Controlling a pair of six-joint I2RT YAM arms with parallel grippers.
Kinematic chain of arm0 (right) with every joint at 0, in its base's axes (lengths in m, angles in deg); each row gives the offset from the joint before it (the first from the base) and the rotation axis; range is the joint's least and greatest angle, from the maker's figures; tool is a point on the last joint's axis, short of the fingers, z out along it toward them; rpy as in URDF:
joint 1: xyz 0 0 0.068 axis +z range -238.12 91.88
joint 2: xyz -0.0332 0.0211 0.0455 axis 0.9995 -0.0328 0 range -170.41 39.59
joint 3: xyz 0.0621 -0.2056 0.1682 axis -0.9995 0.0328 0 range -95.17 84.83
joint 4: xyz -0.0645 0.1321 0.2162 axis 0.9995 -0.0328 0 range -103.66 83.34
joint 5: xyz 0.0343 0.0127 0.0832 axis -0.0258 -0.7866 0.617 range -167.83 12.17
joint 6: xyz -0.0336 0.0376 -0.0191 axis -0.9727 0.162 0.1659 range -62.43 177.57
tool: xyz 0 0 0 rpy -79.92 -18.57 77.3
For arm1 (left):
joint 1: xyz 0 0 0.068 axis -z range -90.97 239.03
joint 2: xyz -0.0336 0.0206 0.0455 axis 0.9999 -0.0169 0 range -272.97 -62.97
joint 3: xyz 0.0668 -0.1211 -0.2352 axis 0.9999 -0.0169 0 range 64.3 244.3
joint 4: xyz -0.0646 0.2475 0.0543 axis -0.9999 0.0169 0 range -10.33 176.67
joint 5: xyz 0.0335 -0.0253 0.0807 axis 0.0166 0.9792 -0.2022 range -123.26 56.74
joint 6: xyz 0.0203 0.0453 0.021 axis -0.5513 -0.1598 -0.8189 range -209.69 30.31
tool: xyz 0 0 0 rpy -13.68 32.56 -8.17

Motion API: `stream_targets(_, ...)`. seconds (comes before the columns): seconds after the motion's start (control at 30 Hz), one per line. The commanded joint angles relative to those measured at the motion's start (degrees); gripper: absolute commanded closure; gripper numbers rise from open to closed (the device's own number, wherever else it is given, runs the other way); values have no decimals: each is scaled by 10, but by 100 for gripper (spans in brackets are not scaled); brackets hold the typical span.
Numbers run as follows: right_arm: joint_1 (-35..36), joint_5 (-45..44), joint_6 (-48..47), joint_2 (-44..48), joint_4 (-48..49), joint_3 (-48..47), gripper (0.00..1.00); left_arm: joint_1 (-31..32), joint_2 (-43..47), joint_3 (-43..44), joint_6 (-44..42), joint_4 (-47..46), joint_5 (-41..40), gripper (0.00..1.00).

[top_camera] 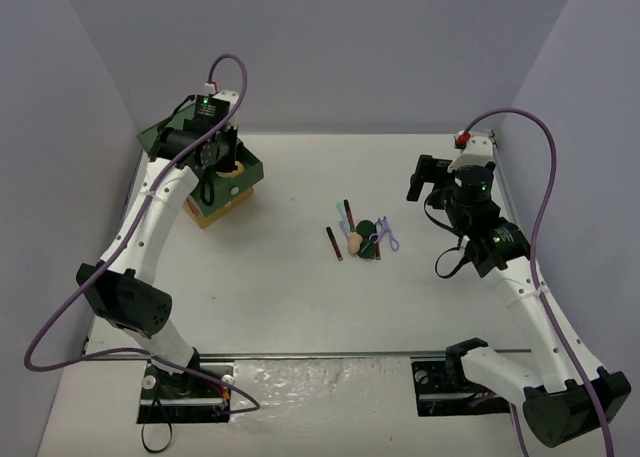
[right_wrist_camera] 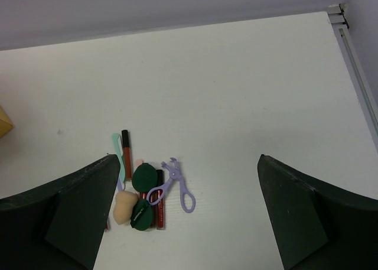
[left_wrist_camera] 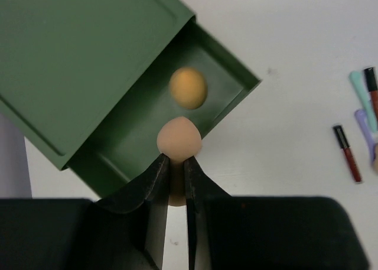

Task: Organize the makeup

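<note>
**Left jaws clamped on sponge at drawer, right jaws wide apart**

Left jaws pinch a tan sponge (left_wrist_camera: 179,139) by its narrow end, above the front edge of the pulled-out green drawer (left_wrist_camera: 130,146). An orange sponge (left_wrist_camera: 188,88) lies inside the drawer. Right jaws are wide apart with nothing between them, above the bench (right_wrist_camera: 236,93). The rest of the makeup is mid-bench in a small pile: second tan sponge (right_wrist_camera: 123,208), two dark green pieces (right_wrist_camera: 143,176), purple tool (right_wrist_camera: 177,184), teal tool (right_wrist_camera: 118,158), red sticks (right_wrist_camera: 126,152). One dark stick (top_camera: 335,242) lies just beside the pile.
</note>
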State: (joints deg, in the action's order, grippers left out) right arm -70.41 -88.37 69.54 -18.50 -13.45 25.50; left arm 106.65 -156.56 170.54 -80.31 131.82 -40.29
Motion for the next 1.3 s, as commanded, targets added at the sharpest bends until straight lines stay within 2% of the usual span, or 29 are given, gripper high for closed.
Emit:
stream_targets(0.0,3,-2,-1,0,34,-18,0,-35,49,-29,-32,-28,17,97)
stream_targets(0.17,3,5,-2,15,36,5,0,-49,44,-56,-36,-42,12,89)
stream_targets(0.33,4,12,1,30,38,27,0,-58,28,-43,-38,-53,12,85)
stream_targets(0.57,4,12,10,36,37,47,0,-58,15,-9,-38,-46,14,58)
stream_targets(0.67,4,20,13,41,38,53,0,-57,22,-1,-34,-42,23,43)
stream_targets(0.73,4,29,14,44,38,57,0,-54,30,2,-33,-42,33,38)
stream_targets(0.9,4,49,15,43,38,69,0,-40,46,7,-18,-36,50,36)
stream_targets(1.03,4,56,15,40,37,76,0,0,59,-8,10,-43,64,35)
stream_targets(1.17,4,54,20,46,36,82,0,99,49,-35,81,-66,67,35)
stream_targets(1.27,4,42,25,60,36,88,0,167,26,-66,140,-129,73,35)
